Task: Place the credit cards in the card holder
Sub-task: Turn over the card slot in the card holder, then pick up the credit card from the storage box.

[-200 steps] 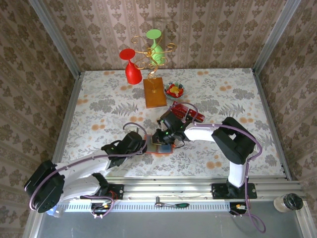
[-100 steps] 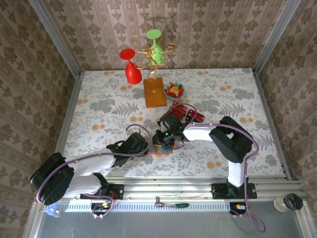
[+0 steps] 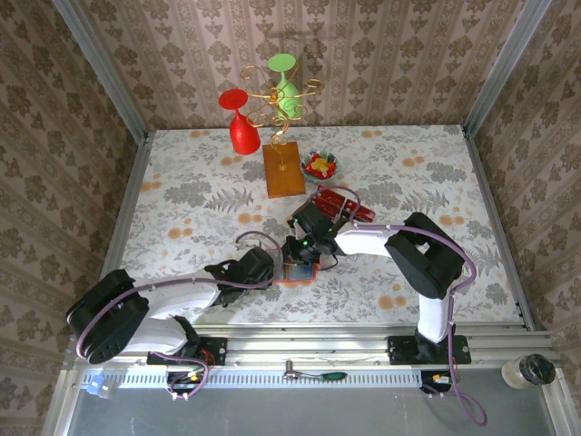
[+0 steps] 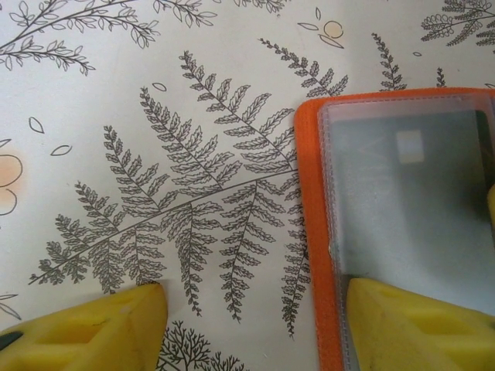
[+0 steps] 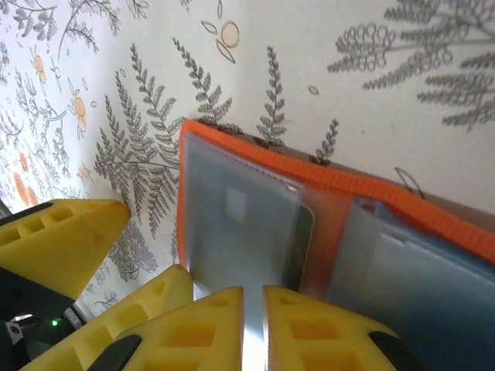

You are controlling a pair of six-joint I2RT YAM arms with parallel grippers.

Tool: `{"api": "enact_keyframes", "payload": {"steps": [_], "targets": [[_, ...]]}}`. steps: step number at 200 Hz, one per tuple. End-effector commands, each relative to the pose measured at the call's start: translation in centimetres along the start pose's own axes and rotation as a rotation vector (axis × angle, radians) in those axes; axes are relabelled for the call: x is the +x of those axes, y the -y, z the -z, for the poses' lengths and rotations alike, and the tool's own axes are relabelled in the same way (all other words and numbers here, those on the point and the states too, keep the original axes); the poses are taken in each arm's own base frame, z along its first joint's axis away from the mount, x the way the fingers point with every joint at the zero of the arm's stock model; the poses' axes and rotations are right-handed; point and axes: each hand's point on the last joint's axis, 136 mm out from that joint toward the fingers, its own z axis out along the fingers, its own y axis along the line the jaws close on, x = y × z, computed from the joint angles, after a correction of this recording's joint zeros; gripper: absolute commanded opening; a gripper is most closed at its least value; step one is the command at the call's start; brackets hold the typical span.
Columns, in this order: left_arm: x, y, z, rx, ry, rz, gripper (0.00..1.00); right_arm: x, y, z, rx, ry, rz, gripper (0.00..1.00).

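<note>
Card holder (image 3: 296, 272) lies open on the flowered table (image 3: 182, 200), near edge, centre, orange side down and clear pockets up. In the left wrist view the left leaf (image 4: 309, 232) has a grey card under its plastic window, with a small pale square on it. In the right wrist view the orange spine (image 5: 332, 232) separates that leaf from more clear sleeves to the right.

Credit cards (image 3: 347, 205), red with black bands, sit in a loose stack farther back and right of the holder, well apart from it. Bowl (image 3: 307, 162) farther back again holds red and yellow candies (image 3: 320, 165), just right of a wooden block (image 3: 284, 173).

Left arm reaches low across the table from the near left. Left gripper (image 3: 272, 270) is at the holder's left edge, jaws apart (image 4: 254, 297). One finger (image 4: 100, 332) is on bare table and the other (image 4: 418, 325) is on the window.

Right arm folds back toward the centre. Right gripper (image 3: 302, 252) points down over the holder, jaws almost together (image 5: 253, 297) on a thin pale edge at the near side of the left leaf. Sleeve alone or card inside it: cannot tell.
</note>
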Motion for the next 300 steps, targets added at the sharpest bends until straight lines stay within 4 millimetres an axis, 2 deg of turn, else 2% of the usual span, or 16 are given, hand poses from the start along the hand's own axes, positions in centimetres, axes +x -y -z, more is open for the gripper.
{"api": "enact_keyframes", "payload": {"steps": [1, 78, 138, 180, 211, 242, 268, 285, 300], "targets": [[1.1, -0.2, -0.3, -0.015, -0.045, 0.009, 0.64, -0.9, -0.3, 1.3, 0.046, 0.024, 0.048, 0.15], [0.0, 0.6, 0.5, 0.011, -0.020, 0.007, 0.64, -0.2, 0.7, -0.9, 0.065, -0.020, 0.034, 0.13], [-1.6, 1.5, 1.6, 0.045, 0.014, 0.011, 0.73, 0.1, 1.3, -1.1, 0.076, -0.029, 0.028, 0.13], [-1.0, 1.4, 1.0, 0.027, -0.011, -0.001, 0.73, 0.2, 1.4, -1.2, 0.074, -0.029, 0.021, 0.12], [0.1, 0.6, 0.3, 0.004, -0.033, 0.009, 0.68, 0.0, 0.8, -0.8, 0.059, -0.022, 0.026, 0.13], [0.9, 0.0, -0.1, -0.023, -0.052, 0.006, 0.66, -0.9, -1.0, 0.7, 0.023, -0.001, 0.050, 0.17], [1.0, -0.2, -0.2, -0.033, -0.057, 0.005, 0.64, -2.4, -2.7, 3.6, -0.009, 0.049, 0.089, 0.24], [1.1, -0.4, -0.2, -0.039, -0.058, 0.005, 0.64, -3.7, -2.6, 5.8, 0.006, 0.093, 0.101, 0.28], [1.1, -0.4, -0.2, -0.041, -0.057, 0.005, 0.64, -4.9, -1.5, 8.0, 0.059, 0.137, 0.113, 0.31]]}}
